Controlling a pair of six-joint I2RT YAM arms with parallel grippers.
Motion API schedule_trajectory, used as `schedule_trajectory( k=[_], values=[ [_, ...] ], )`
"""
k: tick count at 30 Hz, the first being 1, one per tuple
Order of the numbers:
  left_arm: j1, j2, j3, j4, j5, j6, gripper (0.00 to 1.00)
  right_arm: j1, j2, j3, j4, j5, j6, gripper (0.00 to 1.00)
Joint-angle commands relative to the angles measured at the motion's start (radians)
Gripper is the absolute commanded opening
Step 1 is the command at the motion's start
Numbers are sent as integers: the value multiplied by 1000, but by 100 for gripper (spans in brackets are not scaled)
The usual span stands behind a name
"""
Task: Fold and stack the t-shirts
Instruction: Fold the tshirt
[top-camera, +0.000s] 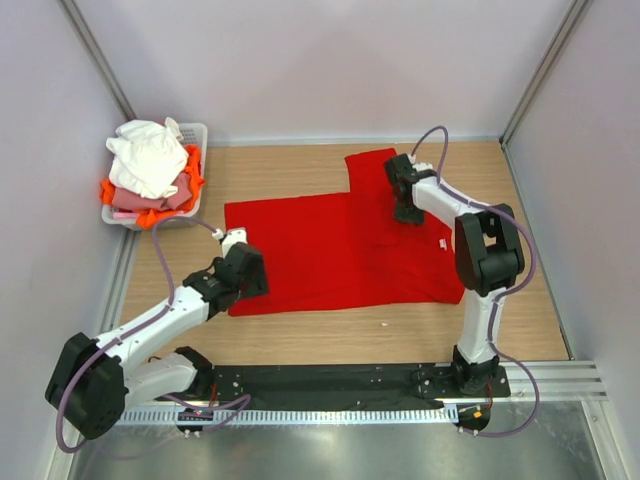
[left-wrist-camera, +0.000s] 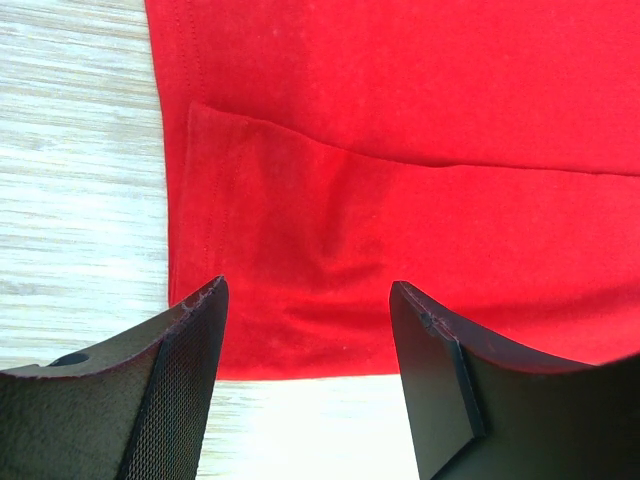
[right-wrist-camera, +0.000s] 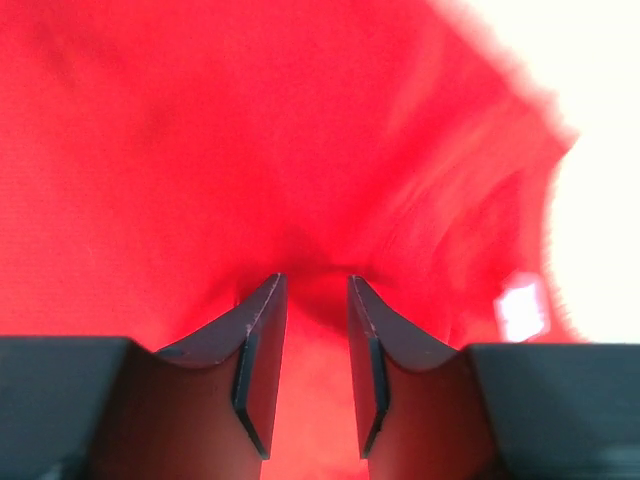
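Light wooden surface (top-camera: 300, 170): red t-shirt (top-camera: 340, 250) spread mostly flat across its middle, white slotted basket (top-camera: 198, 133) standing in the far left corner.

A large red t-shirt (top-camera: 330, 250) lay spread flat, one sleeve pointing away. White, pink and orange t-shirts (top-camera: 150, 165) sat heaped in a white basket (top-camera: 196, 131), far left.
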Motion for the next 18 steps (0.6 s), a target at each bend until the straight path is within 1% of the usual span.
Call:
schedule_trajectory(
  k=[1, 3, 5, 7, 8, 9, 10, 11, 12, 14, 18],
  values=[
    [-10, -33, -8, 51, -36, 15, 67, 3, 59, 192, -13, 247, -143, 38],
    [-15, -31, -6, 51, -38, 16, 67, 4, 90, 273, -46, 284, -164, 42],
    [-18, -30, -6, 52, -44, 15, 68, 4, 87, 286, -59, 263, -164, 46],
    [-23, -30, -6, 51, -47, 15, 67, 7, 47, 234, -31, 207, -156, 50],
    [-29, -31, -6, 51, -48, 15, 68, 7, -11, 207, -20, 132, -138, 52],
    [-30, -33, -6, 51, -52, 15, 68, 9, -42, 138, 12, 77, -127, 53],
    [-33, -34, -8, 52, -58, 13, 68, 7, -71, 102, 30, 27, -116, 53],
    [-38, -34, -6, 51, -61, 13, 68, 7, -126, 64, 49, -78, -101, 53],
    [-39, -34, -6, 51, -62, 13, 67, 7, -143, -3, 82, -120, -92, 53],
    [-47, -34, -6, 49, -70, 13, 68, 7, -166, -50, 104, -191, -78, 52],
    [-55, -36, -6, 49, -81, 11, 67, 9, -163, -123, 144, -264, -79, 51]
  ],
)
